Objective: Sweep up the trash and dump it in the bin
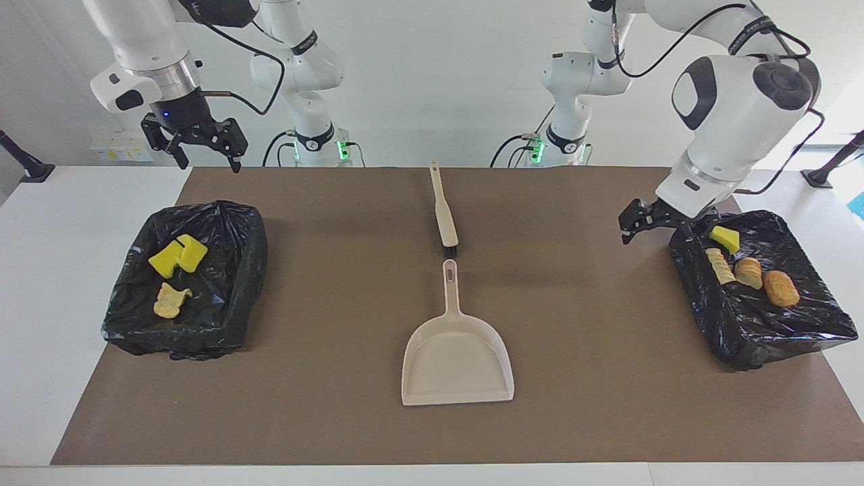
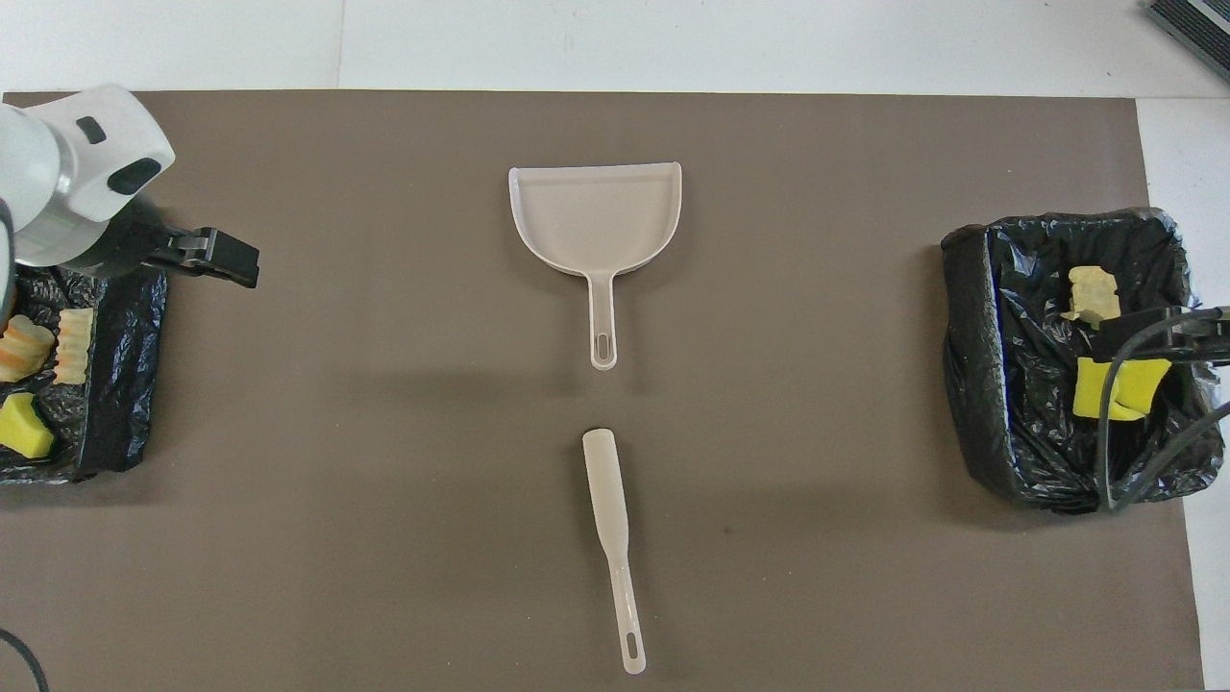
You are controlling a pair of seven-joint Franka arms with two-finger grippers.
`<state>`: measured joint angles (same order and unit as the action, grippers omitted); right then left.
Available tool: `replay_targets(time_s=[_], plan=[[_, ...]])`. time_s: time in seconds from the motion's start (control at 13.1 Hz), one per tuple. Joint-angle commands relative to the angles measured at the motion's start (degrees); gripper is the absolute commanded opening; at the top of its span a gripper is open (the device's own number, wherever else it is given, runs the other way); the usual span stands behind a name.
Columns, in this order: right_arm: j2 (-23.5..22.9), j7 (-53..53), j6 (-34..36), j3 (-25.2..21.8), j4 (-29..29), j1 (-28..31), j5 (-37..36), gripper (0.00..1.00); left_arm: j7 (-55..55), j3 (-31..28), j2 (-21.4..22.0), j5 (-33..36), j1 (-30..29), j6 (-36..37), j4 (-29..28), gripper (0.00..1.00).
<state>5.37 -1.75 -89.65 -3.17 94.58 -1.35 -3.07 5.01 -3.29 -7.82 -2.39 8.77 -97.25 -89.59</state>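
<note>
Trash lay split between two black-lined bins: three scraps [image 1: 174, 273] in bin [image 1: 229, 310] at facing frame's mid-left, four scraps [image 1: 742, 263] in bin [image 1: 776, 331] mid-right, no clear common axis. Dustpan [image 1: 457, 358] & brush [image 1: 444, 212] sat centre frame, handles lengthwise toward robots. Left gripper [image 1: 658, 226] hung spread w/ nothing in it over the mid-right bin's edge; right gripper [image 1: 199, 145] spread, waiting upper left.

We see a big white table [image 1: 40, 283] with a brown mat [image 1: 337, 202] spread over most of it. The mat lies flat and leaves white strips at the ends and along the edges. A plain white wall [image 1: 439, 81] stands at the back. The light is bright and even, and soft shadows fall on the mat. Small black stands [image 1: 27, 165] sit at the table's corners.
</note>
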Motion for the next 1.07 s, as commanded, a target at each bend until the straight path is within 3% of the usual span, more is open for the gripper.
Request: replay_targets(time_s=[0.0, 0.3, 0.61, 0.99], plan=[[1.22, 0.25, 0.35, 0.01, 1.22, 0.12, 0.96, 1.00, 2.54, 0.66, 8.58, 3.87, -0.60, -0.48, -9.61, 1.00], [1.22, 0.25, 0.44, 0.01, 1.22, 0.12, 0.96, 1.00, 4.31, 0.57, 12.12, 3.88, -2.27, 2.58, -11.06, 1.00], [1.22, 0.25, 0.35, 0.01, 1.22, 0.12, 0.96, 1.00, 3.61, 0.57, 9.58, 3.62, -1.74, 6.63, -3.68, 1.00], [1.22, 0.25, 0.44, 0.01, 1.22, 0.12, 0.96, 1.00, 3.61, 0.66, 8.52, 2.91, -1.74, 8.30, -0.96, 1.00]])
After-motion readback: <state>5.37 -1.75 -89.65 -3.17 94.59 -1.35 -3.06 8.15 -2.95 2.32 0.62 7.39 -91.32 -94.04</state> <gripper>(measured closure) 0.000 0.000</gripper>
